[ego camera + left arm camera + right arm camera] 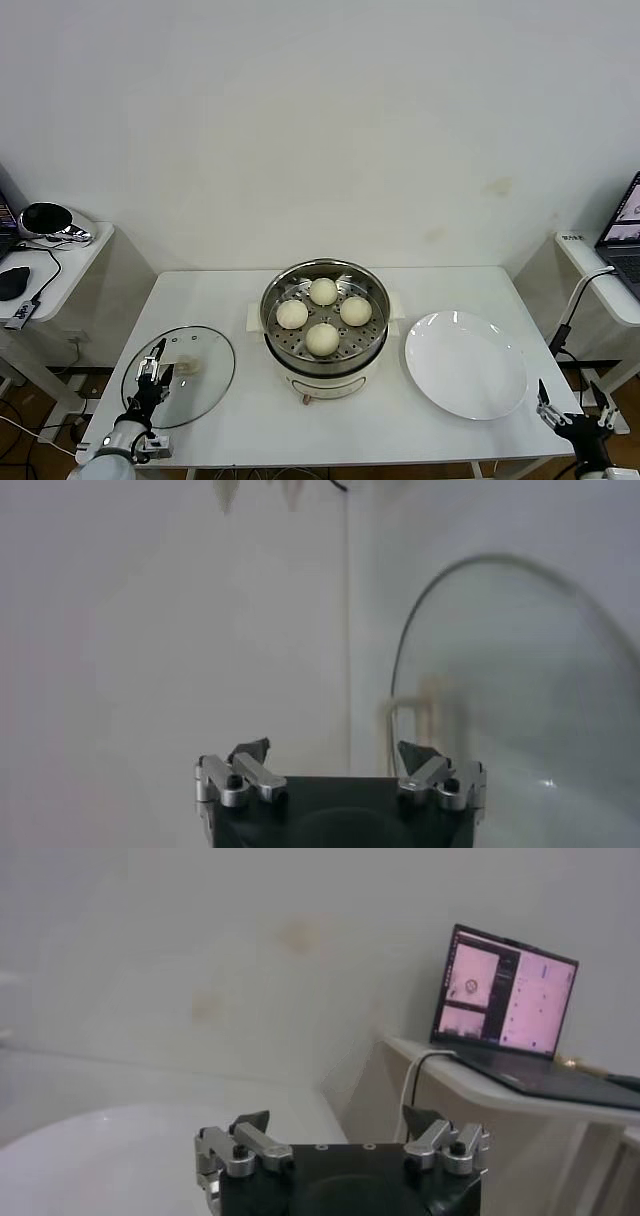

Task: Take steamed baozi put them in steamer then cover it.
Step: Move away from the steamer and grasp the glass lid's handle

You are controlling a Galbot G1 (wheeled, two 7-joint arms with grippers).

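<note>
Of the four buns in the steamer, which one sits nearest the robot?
The front steamed baozi, at the steamer's near edge. The other three lie farther back: one left, one right, one at the rear.

Shiny steel steamer (pixel 372 335); clear glass cover (pixel 212 378)

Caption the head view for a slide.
Four baozi sit in the steamer; left gripper open over the cover.

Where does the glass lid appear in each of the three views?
Head view: lid flat on the table's near left, by the left gripper.
Left wrist view: lid fills the right side.
Right wrist view: not in it.
Shared landmark: the lid's cream handle.
</note>
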